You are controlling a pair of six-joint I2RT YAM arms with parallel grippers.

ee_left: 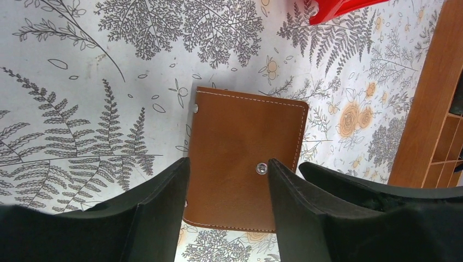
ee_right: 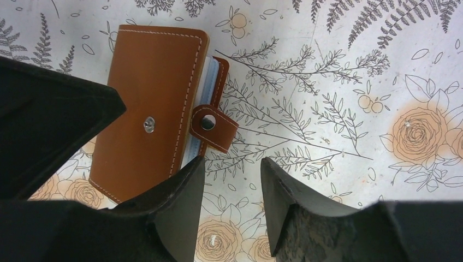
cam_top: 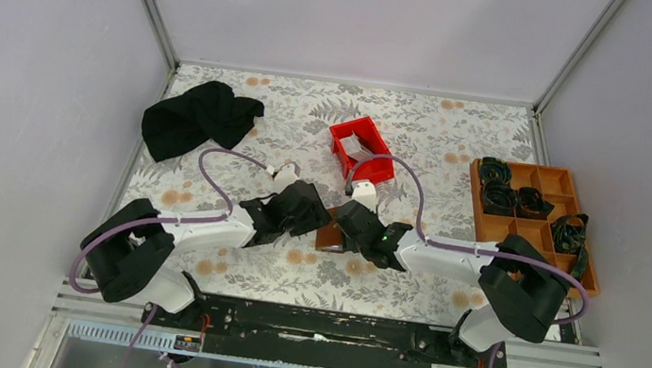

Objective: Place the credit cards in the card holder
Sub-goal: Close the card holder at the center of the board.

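Arm pose: left arm (cam_top: 203, 225) and right arm (cam_top: 446, 252) both reach from the near edge of the bench (cam_top: 424, 130) toward its middle, forearms low and angled inward, wrists nearly meeting.
Left gripper (ee_left: 228, 166): released, fingers spread above the wallet (ee_left: 245, 158) with one tip at a long side and the other over the cover by the stud. Cannot tell whether they touch the leather.
Right gripper (ee_right: 232, 169): released, nothing between the fingers, only bare bench below. It sits just beside the wallet's tab side.
Wallet: lies flat and folded shut near the middle of the bench, a little toward the near edge, between the two grippers.
Tab (ee_right: 214, 128): unsnapped, hanging off the open side, apart from the stud (ee_right: 148, 126) on the cover.
Cards: no loose one seen in any view. Pale blue-white edges (ee_right: 212, 73) show between the covers; cards or pocket sleeves, cannot tell.
Step, judged: with no card lying out, loading looks finished or close to it. Fastening the tab looks like the step left.
Next move, judged: one gripper pins the cover flat while the other swings the tab over and presses it onto the stud. The tab is small and floppy, so the approach must be square.
Risk, judged: the wallet may slide on the smooth bench if pushed sideways.
Farther back: red bin (cam_top: 360, 148) toward the far edge; black cloth (cam_top: 198, 117) near the far left corner; tray (cam_top: 488, 226) along the right edge, holding dark items.
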